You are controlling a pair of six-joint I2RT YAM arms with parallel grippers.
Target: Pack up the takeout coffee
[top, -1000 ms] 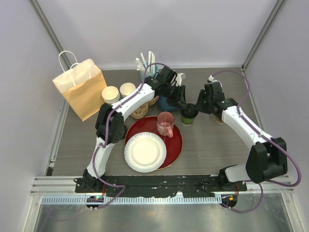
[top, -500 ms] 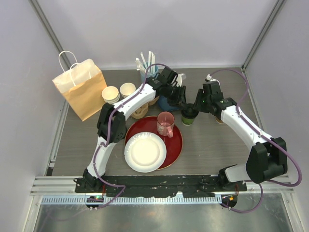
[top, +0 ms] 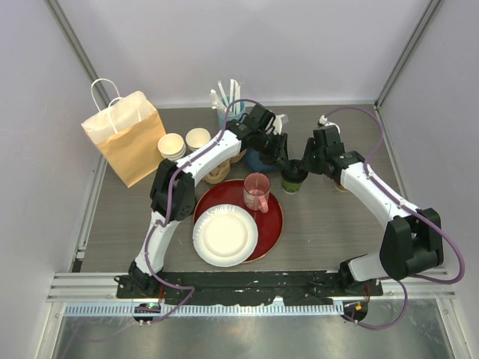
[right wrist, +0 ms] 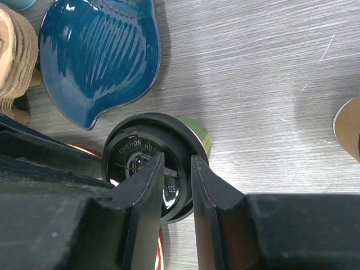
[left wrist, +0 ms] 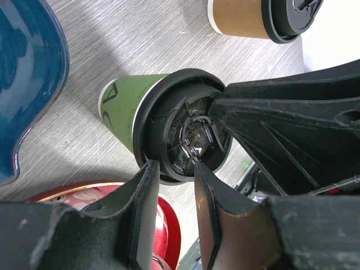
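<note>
Green-sided coffee cup (left wrist: 126,109) has left tool (left wrist: 174,165) and right tool (right wrist: 177,159) narrowly parted astride its lid rim; grip unclear.

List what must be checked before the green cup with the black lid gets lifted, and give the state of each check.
1. Green paper cup with black plastic lid standing upright on the table: ok.
2. Lid seated on the cup: ok where visible.
3. Only one tool at the cup: not ok; the left tool and the right tool are both at the lid, from opposite sides.
4. Fingers of either tool clamped on the lid: cannot tell.
5. Kraft-brown lidded paper cup apart from the green one: ok.
6. Brown paper bag standing upright: ok.
</note>
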